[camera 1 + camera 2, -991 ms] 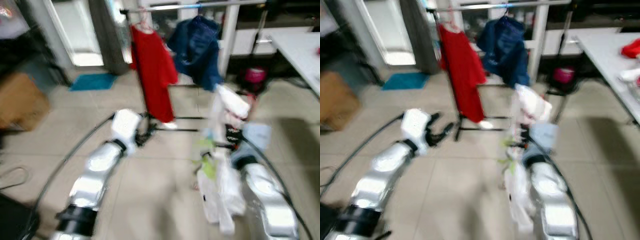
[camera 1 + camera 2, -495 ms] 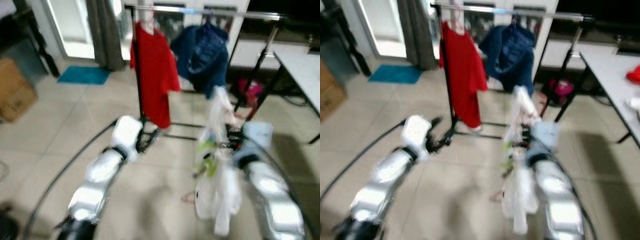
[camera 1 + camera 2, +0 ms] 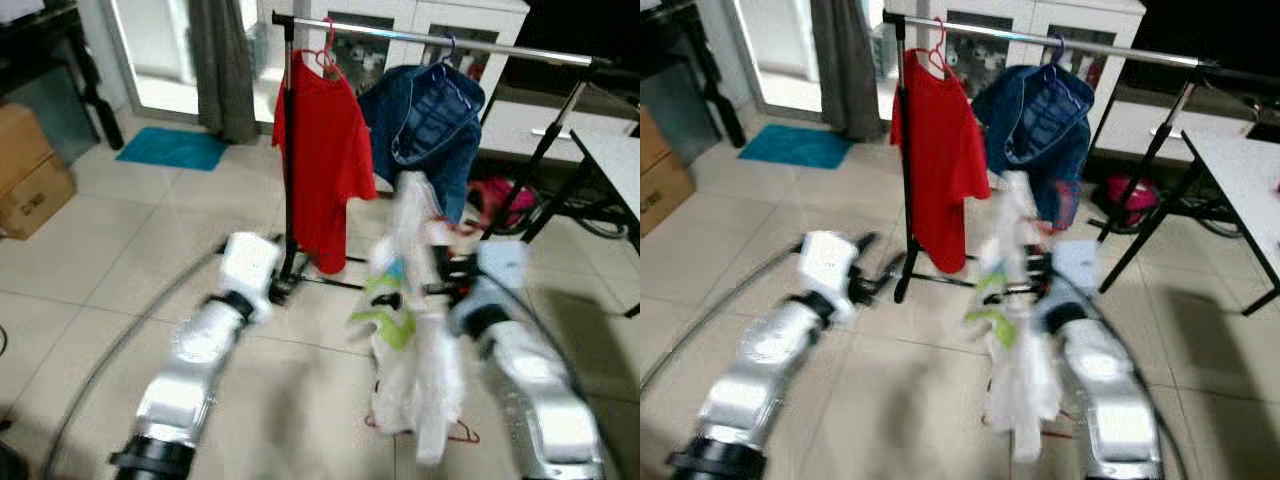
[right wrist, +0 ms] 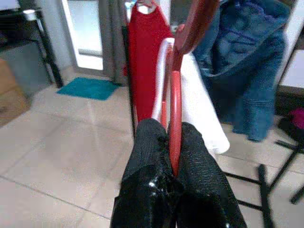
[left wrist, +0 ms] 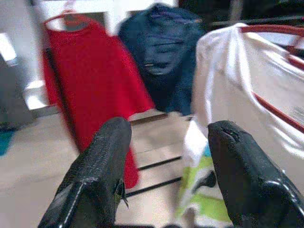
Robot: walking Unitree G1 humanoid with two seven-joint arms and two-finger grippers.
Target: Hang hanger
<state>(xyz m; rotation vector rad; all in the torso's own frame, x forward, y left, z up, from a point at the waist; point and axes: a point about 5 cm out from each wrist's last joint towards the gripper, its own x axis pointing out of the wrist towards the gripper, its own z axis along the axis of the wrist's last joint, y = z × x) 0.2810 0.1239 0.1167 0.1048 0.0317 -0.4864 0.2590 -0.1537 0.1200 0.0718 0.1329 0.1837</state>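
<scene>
My right claw (image 4: 172, 164) is pinched tight on the red hanger (image 4: 175, 102), both pads clamped on the thin red bar w/ nothing between them but that bar. The hanger rises straight out ahead of my fingertips, and a white garment (image 3: 415, 330) w/ a green patch drapes off it, hanging down below the claw toward the tiled floor (image 3: 120, 250). Handling guess: the hanger itself is light, stiff and smooth, prob. plastic, so it can twist or slip in a two-finger pinch; the cloth is soft, floppy, adds a bit of swinging weight and will sway as I walk. Best hold is where I have it, on the bar close under the hook, so the hook (image 4: 195, 21) stays free above my fingers to catch the rail. The clothes rail (image 3: 440, 42) sits ahead of and above the claw, w/ a red shirt (image 3: 322, 165) and a dark blue jacket (image 3: 432, 130) already on it; the open stretch beyond the jacket looks like the spot, though blur makes the gap hard to judge. My left claw (image 5: 166, 156) is spread wide, empty, held out beside the garment, not touching it.
</scene>
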